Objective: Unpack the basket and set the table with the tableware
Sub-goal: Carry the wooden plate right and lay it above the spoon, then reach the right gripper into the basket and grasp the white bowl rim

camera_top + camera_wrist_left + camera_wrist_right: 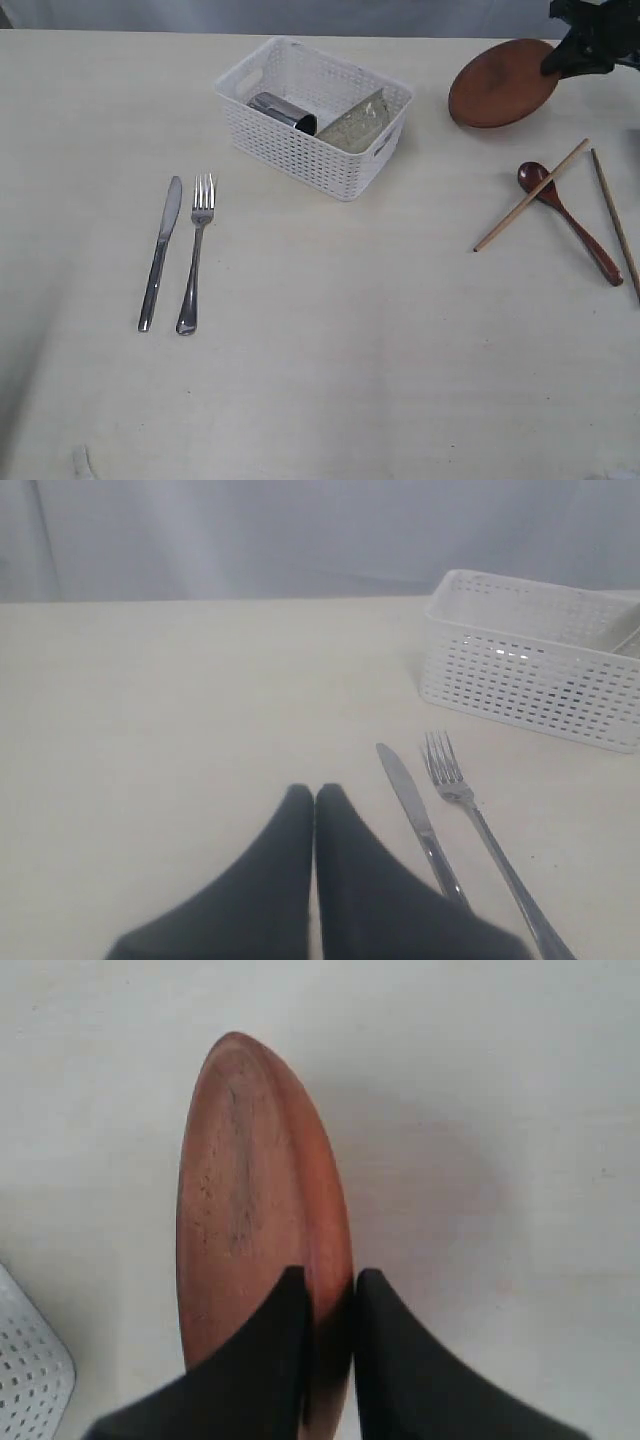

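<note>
The white basket (300, 140) stands at the back middle of the table (330, 350), holding the steel cup (283, 110) on its side and a pale bowl (356, 125). A knife (160, 250) and fork (193, 252) lie side by side at the left. My right gripper (329, 1278) is shut on the rim of the brown plate (500, 82), held tilted above the table at the back right. The wooden spoon (565, 218) and two chopsticks (530, 195) lie at the right. My left gripper (314, 794) is shut and empty, left of the knife (420, 820).
The basket (530, 680) shows beyond the fork (480, 825) in the left wrist view. A corner of the basket (25, 1380) shows in the right wrist view. One chopstick (615, 220) runs close to the table's right edge.
</note>
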You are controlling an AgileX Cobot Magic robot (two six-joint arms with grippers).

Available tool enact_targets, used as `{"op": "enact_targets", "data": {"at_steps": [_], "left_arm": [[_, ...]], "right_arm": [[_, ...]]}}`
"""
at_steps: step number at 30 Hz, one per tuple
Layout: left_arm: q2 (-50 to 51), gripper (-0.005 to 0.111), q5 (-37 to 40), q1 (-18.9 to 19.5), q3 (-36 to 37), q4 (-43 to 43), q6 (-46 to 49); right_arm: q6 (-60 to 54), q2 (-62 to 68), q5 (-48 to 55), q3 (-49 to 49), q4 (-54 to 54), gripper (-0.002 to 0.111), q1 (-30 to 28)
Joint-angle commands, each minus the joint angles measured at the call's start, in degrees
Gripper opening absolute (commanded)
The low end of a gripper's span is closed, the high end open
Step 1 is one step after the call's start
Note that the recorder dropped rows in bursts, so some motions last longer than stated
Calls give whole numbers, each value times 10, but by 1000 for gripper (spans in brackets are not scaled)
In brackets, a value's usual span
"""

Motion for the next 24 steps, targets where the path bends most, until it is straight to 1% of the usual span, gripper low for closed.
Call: {"op": "enact_targets", "data": {"at_steps": [1, 5, 6, 9, 13, 14, 15, 18, 20, 21, 24], "left_arm": [[-2, 0, -1, -4, 2, 2, 0], [-2, 0, -1, -4, 2, 2, 0], [-2, 0, -1, -4, 2, 2, 0], [-2, 0, -1, -4, 2, 1, -1], [-2, 0, -1, -4, 2, 1, -1], [-2, 0, -1, -4, 2, 1, -1], [-2, 0, -1, -4, 2, 1, -1], [-2, 0, -1, -4, 2, 1, -1], [-2, 0, -1, -4, 2, 1, -1], [-2, 0, -1, -4, 2, 1, -1], [-2, 0, -1, -4, 2, 1, -1]], "right_arm": [[48, 20, 2, -3, -10, 0, -2], [64, 24, 0, -3, -58, 0, -2], [64, 24, 1, -3, -68, 1, -2], [65, 22, 12, -3, -85, 16, -5], [68, 14, 19, -5, -85, 45, -7], [68, 10, 23, -8, -85, 50, -7], [68, 6, 25, -11, -85, 53, -7], [68, -13, 38, -29, -85, 53, -7], [63, -28, 51, -50, -78, 50, -7], [63, -34, 55, -57, -64, 49, -7], [28, -56, 70, -72, 23, 46, -4]]}}
